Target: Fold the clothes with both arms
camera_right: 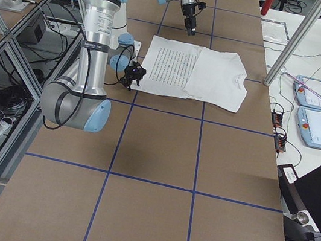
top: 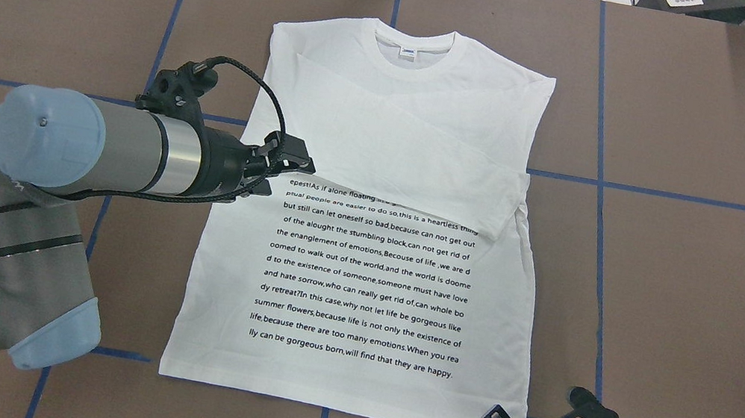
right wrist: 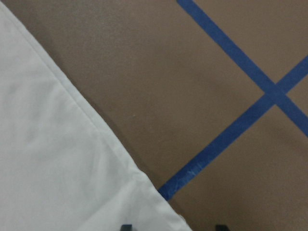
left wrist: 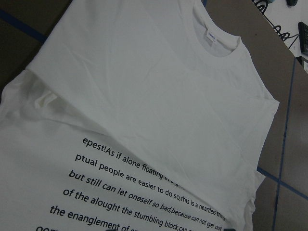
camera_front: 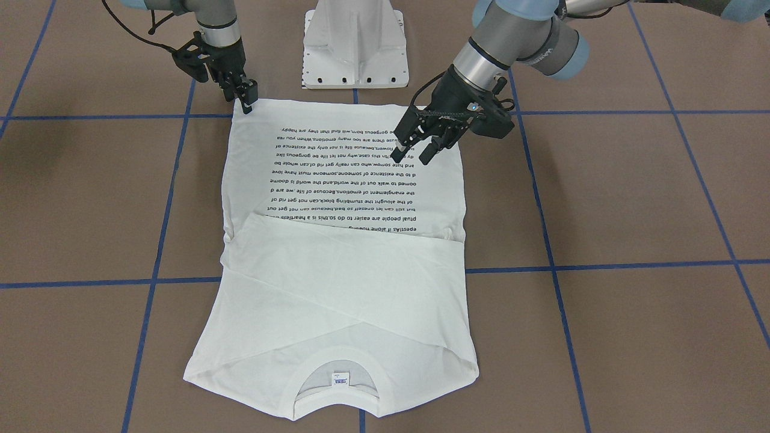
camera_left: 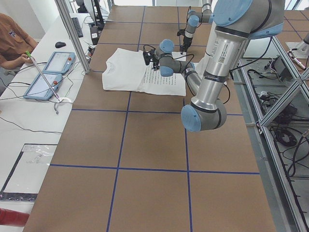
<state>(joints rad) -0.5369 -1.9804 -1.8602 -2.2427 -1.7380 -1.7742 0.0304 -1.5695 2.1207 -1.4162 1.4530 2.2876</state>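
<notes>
From across the table, the white T-shirt (camera_front: 343, 282) lies flat, print up, with its hem toward the pedestal (camera_front: 355, 48). The right gripper (camera_front: 246, 103) stands at one hem corner. The left gripper (camera_front: 412, 154) hangs over the printed body with its fingers spread, well in from the other corner. That's my worry: if both pinch from where they are, the hem would likely lift crooked.

From overhead, the sleeves (top: 420, 149) are folded across the chest below the collar (top: 412, 38) (loose, nothing pinning them), so a quick fold could drag them askew. The table (top: 689, 307) is matt brown, crossed by blue tape lines (top: 684, 198).

From the left end, a person (camera_left: 12, 41) sits at a side desk with two tablets (camera_left: 58, 63). From the right end, an aluminium post (camera_right: 293, 44) stands beside the table.

The left wrist camera shows mostly cloth and print. The right wrist camera shows the hem corner (right wrist: 96, 159) just short of its parted fingertips (right wrist: 126, 227); closing there might catch one layer, or none
</notes>
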